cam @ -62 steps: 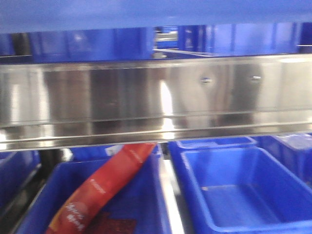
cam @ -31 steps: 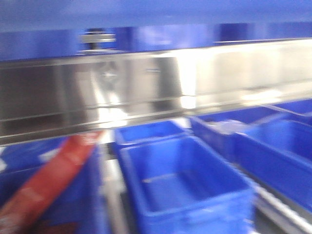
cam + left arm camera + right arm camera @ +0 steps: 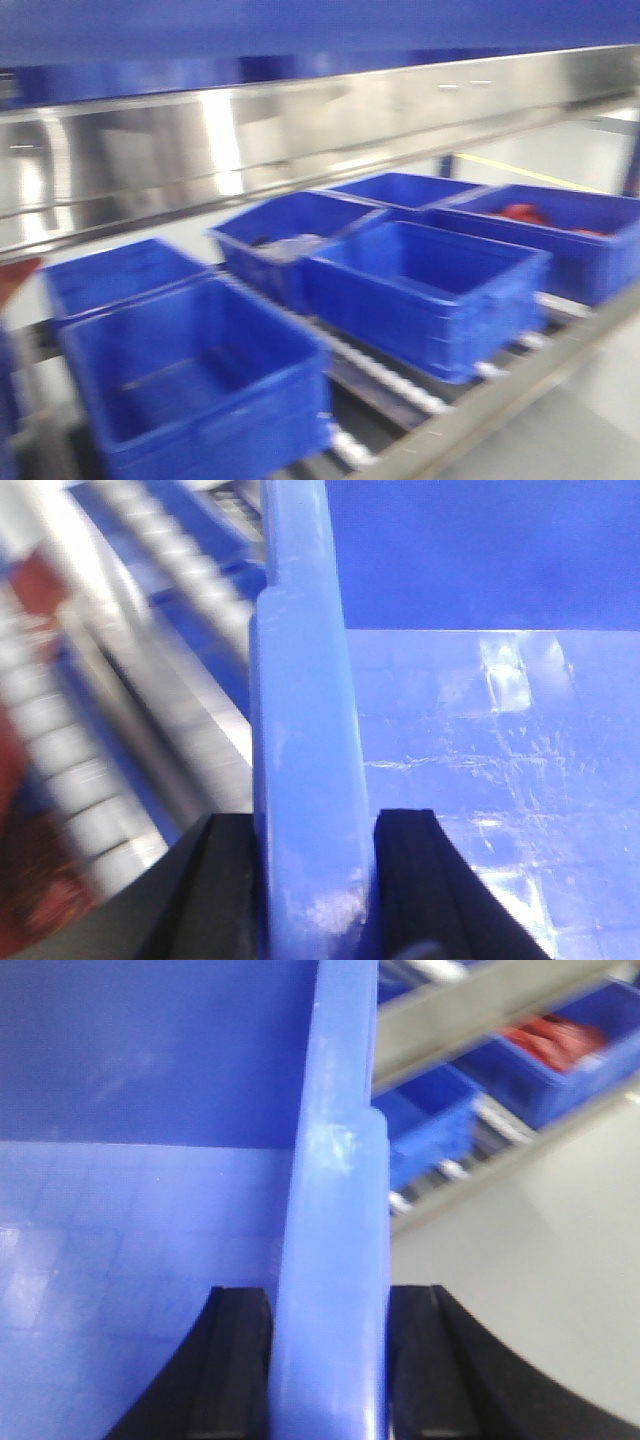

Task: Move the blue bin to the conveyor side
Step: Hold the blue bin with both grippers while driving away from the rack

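Observation:
The blue bin is held up between both grippers. In the left wrist view its thick rim [image 3: 300, 710] runs up the middle, with its glossy floor [image 3: 480, 740] to the right. My left gripper [image 3: 312, 825] is shut on that rim, one black finger [image 3: 225, 880] on each side. In the right wrist view my right gripper [image 3: 328, 1300] is shut on the opposite rim [image 3: 335, 1160], with the bin's inside [image 3: 130, 1220] to the left. In the front view the bin shows as a blurred blue band [image 3: 300, 25] across the top. The conveyor is out of view.
A shiny stainless-steel rail [image 3: 300, 120] crosses below the held bin. Under it several blue bins stand on a roller rack [image 3: 390, 385]: an empty one at the near left [image 3: 190, 380], one in the middle [image 3: 430, 290], one with red packets at the right [image 3: 520, 213]. Grey floor [image 3: 570, 430] lies at the lower right.
The front view has swung to the right: the rack bins have slid left, the red packet has gone to the left edge, and the rack's right end and floor have come into view.

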Robot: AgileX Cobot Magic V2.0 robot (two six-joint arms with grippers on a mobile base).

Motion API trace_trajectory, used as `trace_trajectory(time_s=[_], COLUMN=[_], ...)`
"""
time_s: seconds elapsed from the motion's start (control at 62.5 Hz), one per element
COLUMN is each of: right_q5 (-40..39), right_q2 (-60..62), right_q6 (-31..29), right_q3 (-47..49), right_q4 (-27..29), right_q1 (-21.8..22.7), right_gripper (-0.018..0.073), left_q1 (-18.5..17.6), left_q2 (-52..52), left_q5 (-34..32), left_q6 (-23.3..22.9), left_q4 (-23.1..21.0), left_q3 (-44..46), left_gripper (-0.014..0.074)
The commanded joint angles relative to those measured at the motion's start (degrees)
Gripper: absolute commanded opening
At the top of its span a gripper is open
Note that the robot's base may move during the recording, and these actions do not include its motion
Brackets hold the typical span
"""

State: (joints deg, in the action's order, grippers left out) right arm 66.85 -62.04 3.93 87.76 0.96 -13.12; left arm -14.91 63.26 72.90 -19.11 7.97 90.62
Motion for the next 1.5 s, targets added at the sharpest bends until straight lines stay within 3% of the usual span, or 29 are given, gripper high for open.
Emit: trace_trajectory(time_s=[0.0, 1.488], right_q5=[-6.02, -6.02], right_q2=[1.16, 1.16], right_q6=[-0.78, -0.78], right_q3=[0.74, 0.74], right_q4=[-0.96, -0.96], right_q1=[0.07, 0.07], right_gripper=[-0.0088, -0.0088], left_q1=[-0.46, -0.46], left_q2=[-0.94, -0.94], left_q5=[-5.42, -5.42], left_q6=[0.75, 0.75], left_q4=[0.29, 0.29], left_q3=[0.78, 0.78], left_gripper=[-0.0019, -0.0019])
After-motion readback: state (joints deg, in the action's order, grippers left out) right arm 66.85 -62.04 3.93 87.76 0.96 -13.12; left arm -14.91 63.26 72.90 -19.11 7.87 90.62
